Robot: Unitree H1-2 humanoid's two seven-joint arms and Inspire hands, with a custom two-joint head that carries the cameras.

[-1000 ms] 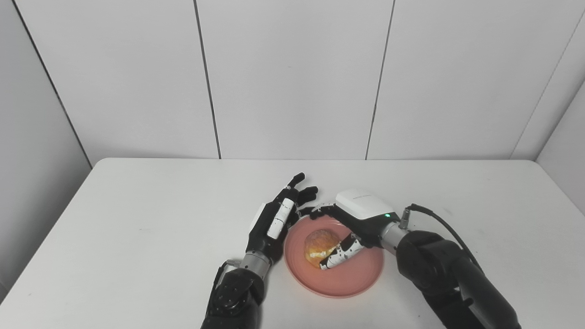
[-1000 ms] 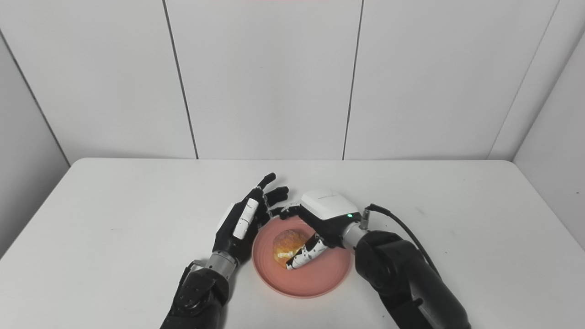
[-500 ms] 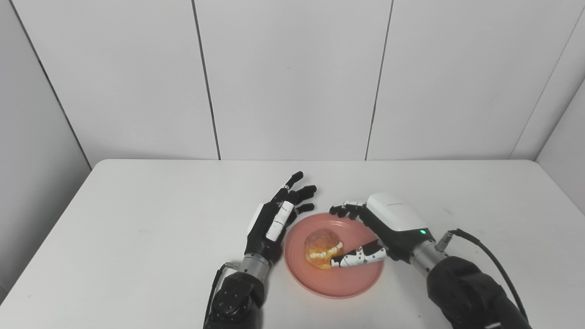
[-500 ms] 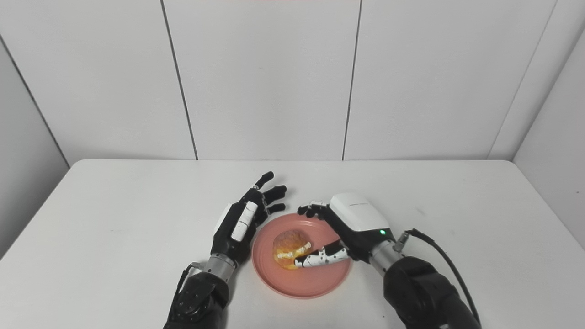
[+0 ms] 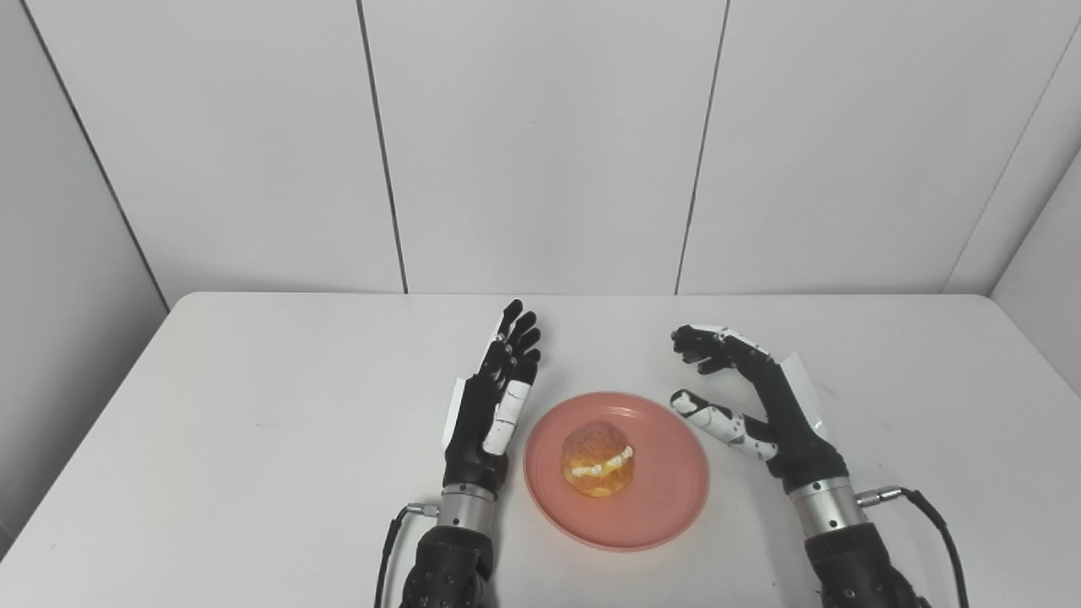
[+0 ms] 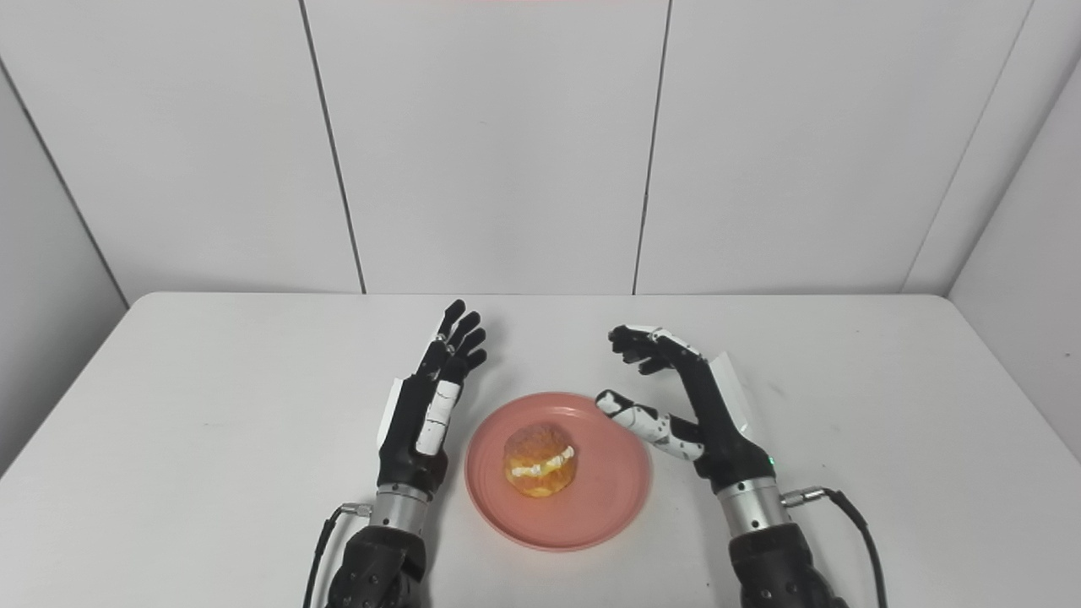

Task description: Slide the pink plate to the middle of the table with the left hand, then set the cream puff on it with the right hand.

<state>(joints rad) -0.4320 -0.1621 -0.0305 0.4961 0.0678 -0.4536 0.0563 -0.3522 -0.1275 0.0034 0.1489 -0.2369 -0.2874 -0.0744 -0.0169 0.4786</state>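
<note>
Down at the bottom edge, both black robot arms are cut off, so only the wrists and hands show. A thin black cable by each wrist runs out of the picture too. The far side of the left hand [image 5: 486, 405] is turned away and cannot be seen.

The round golden cream puff with white cream in its middle [image 5: 598, 458] sits on the flat round pink plate [image 5: 667, 498], a little left of the plate's middle. The plate lies on the white table [image 5: 253, 439], near the front and about halfway across.

The left hand stands just beside the plate's left rim, not touching the puff. Its fingers are straight, close side by side, and point up and away. It holds nothing.

The right hand [image 5: 760, 401] is on the other side, just past the plate's right rim. Its fingers [image 5: 701, 342] curl over at the top, and its white-spotted thumb [image 5: 714, 418] sticks out toward the plate. Fingers and thumb are wide apart, and it holds nothing. It is not touching the puff.

The puff looks bumpy and brown on top, with shiny yellow sides.
</note>
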